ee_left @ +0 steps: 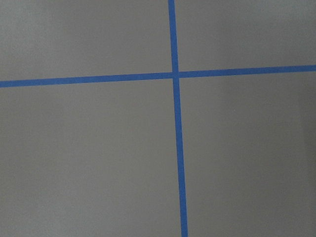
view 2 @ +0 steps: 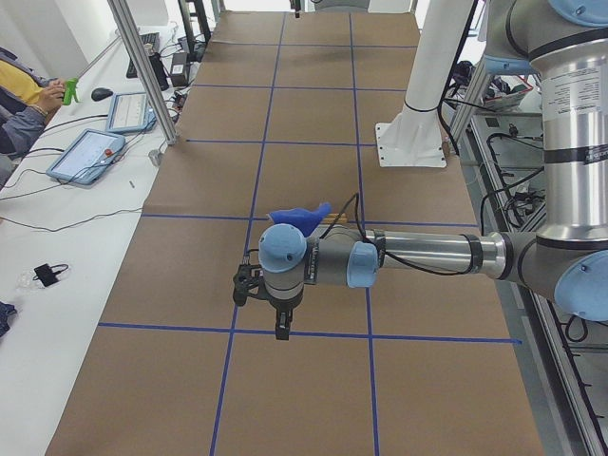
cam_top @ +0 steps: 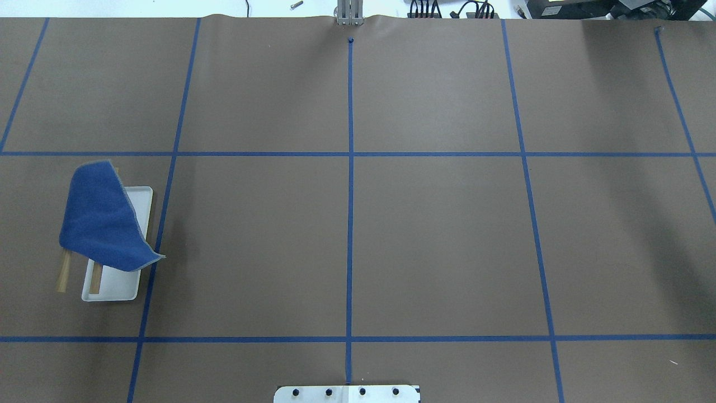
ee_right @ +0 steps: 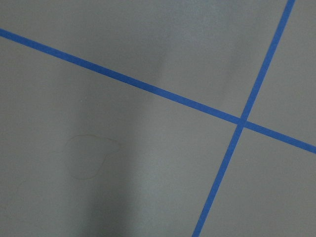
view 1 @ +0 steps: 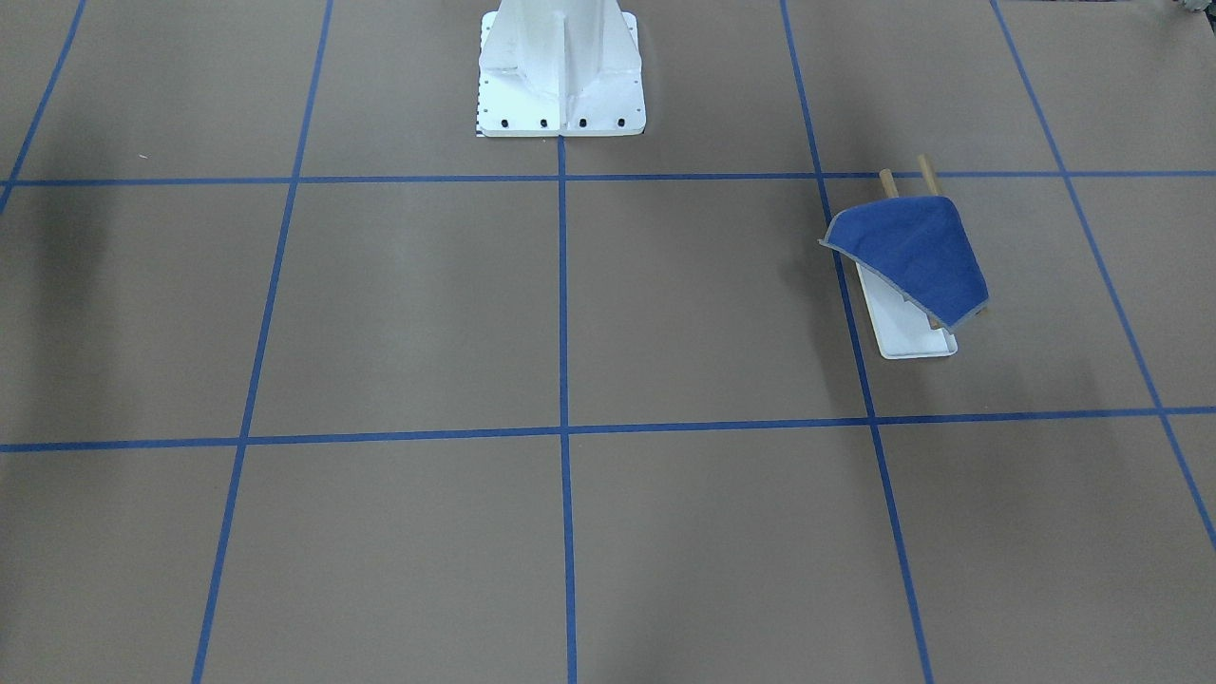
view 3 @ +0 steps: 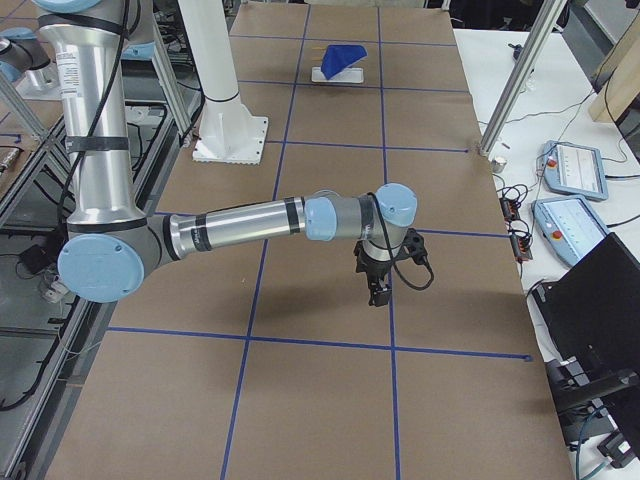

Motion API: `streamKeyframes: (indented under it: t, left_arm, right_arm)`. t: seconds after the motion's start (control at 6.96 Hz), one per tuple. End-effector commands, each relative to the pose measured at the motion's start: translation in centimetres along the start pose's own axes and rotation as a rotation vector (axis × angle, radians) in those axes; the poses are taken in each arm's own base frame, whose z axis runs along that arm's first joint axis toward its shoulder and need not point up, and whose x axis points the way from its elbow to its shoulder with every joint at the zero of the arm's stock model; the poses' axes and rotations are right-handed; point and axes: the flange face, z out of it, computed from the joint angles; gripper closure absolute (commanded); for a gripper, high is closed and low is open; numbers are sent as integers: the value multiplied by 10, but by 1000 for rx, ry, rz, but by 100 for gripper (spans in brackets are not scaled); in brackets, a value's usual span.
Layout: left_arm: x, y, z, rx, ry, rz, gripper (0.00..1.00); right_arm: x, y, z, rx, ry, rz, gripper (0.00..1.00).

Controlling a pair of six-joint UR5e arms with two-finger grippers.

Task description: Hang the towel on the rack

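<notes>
The royal-blue towel [view 1: 912, 252] lies draped over the two wooden rods [view 1: 888, 182] of the rack, whose white tray base [view 1: 902, 332] shows below it. In the overhead view the towel [cam_top: 103, 218] and the rack tray [cam_top: 114, 282] sit at the far left of the table. My left gripper [view 2: 280, 328] shows only in the exterior left view, hanging above the table, apart from the towel [view 2: 294, 217]. My right gripper [view 3: 378, 295] shows in the exterior right view and at the top edge of the exterior left view, far from the towel [view 3: 345, 55]. I cannot tell whether either is open or shut. Both wrist views show only paper and tape.
The large white bolted pedestal [view 1: 560, 76] stands at the robot's side of the table [cam_top: 347, 393]. Blue tape lines divide the brown table cover into squares. Tablets [view 2: 90, 157] and a metal post [view 2: 142, 71] stand along the operators' side.
</notes>
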Motion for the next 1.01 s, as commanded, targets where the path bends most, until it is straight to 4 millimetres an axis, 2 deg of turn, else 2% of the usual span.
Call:
streamKeyframes:
  t: [0.0, 0.43, 0.58, 0.72, 0.86]
  left_arm:
    - [2, 2, -1, 4, 9, 5, 1]
    - [1, 4, 0, 3, 9, 6, 1]
    - [6, 14, -5, 22, 9, 19, 1]
    - [3, 10, 0, 15, 21, 9, 1]
    - [2, -6, 1, 19, 24, 10, 1]
  right_arm:
    - [-14, -20, -19, -22, -4, 2, 0]
    - [-14, -21, -19, -16, -1, 11, 0]
    - [-23, -29, -30, 7, -1, -8, 0]
    - [-22, -24, -28, 3, -2, -2, 0]
    - [-33, -27, -38, 18, 1, -21, 0]
